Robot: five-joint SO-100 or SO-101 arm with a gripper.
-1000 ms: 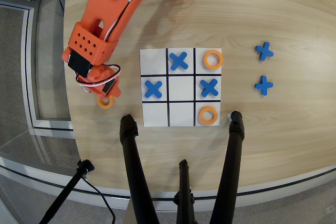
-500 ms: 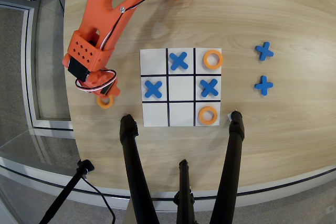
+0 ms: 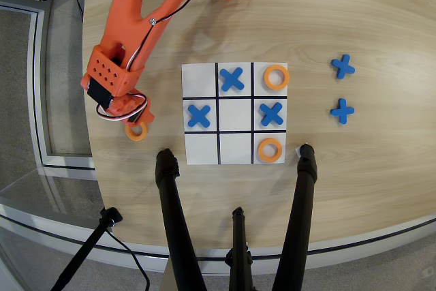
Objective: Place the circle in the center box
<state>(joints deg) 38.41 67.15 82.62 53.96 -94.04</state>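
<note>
Overhead view: my pincer (image 3: 136, 126) sits over the circle (image 3: 136, 131) on the tabletop (image 3: 354, 161), grip unclear; a shallow bite could drop it short of the center box (image 3: 235, 114).

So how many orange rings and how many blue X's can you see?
Orange rings: 3, two on the board at and, one by the gripper at
Blue X's: 5, at
Total: 8
</note>
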